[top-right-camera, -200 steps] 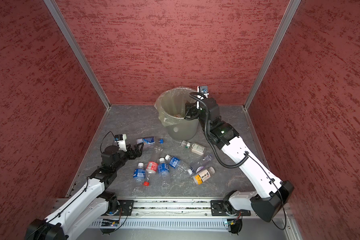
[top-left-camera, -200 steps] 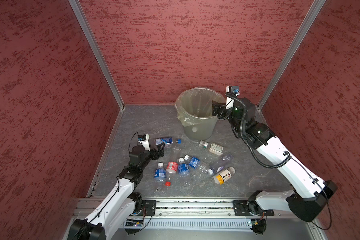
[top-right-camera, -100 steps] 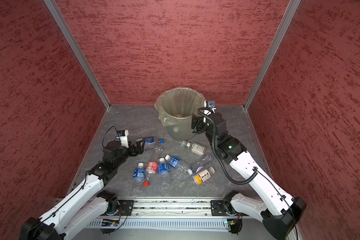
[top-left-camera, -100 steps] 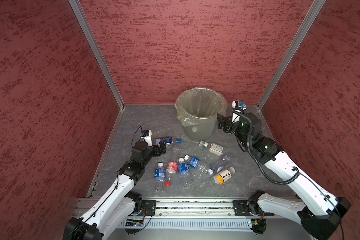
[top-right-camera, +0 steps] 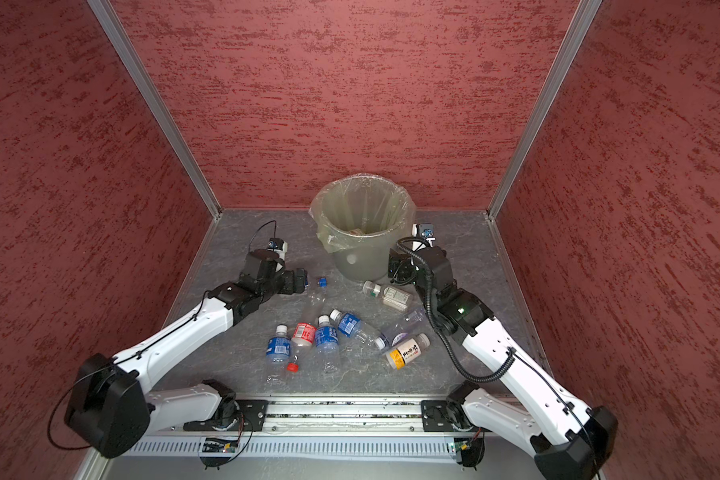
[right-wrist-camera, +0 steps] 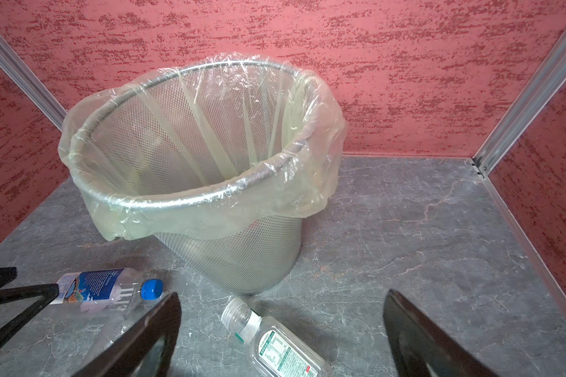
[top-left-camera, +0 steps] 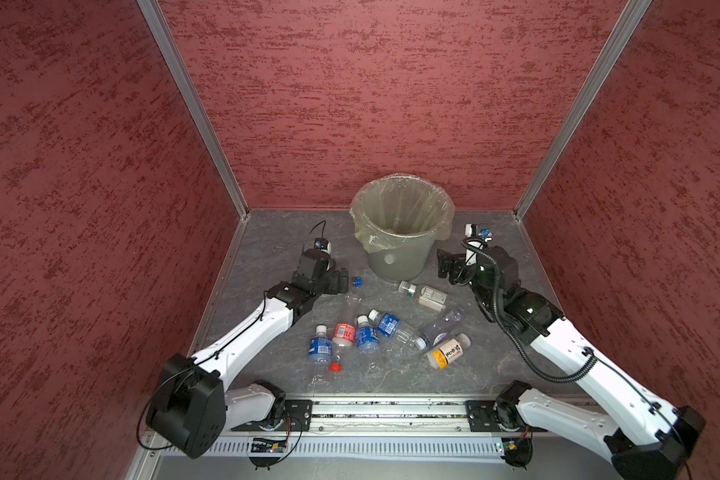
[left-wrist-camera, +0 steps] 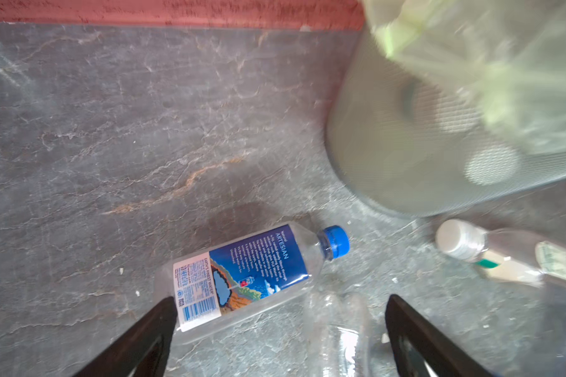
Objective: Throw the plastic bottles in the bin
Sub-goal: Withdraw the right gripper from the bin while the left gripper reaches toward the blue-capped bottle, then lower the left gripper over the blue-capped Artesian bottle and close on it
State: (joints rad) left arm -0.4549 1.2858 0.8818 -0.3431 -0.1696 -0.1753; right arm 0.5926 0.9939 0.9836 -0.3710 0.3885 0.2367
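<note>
Grey marbled tabletop [left-wrist-camera: 111, 130]: left gripper [left-wrist-camera: 280, 297], wide, empty, should straddle the blue-labelled clear plastic bottle [left-wrist-camera: 242, 280] midway; right gripper [right-wrist-camera: 283, 293] likewise wide.

The grey mesh bin [top-left-camera: 395, 259], lined with a translucent bag [top-left-camera: 361, 237], stands upright near the table's [top-left-camera: 267, 245] far edge, while clear bottles [top-left-camera: 366, 338] with blue, red and yellow labels sit scattered mid-table before it.

Bin [right-wrist-camera: 229, 258]: silver-grey mesh; its liner [right-wrist-camera: 311, 182], translucent pale yellow-green.
Blue-capped bottle [left-wrist-camera: 242, 277]: clear, blue picture label, white barcode panel.
White-capped bottle [right-wrist-camera: 275, 349]: clear, green-and-white label.
Floor [left-wrist-camera: 111, 130]: grey marbled, rust veins.
Walls [right-wrist-camera: 373, 65]: mottled red.
My left fingers [left-wrist-camera: 144, 336]: black.
</note>
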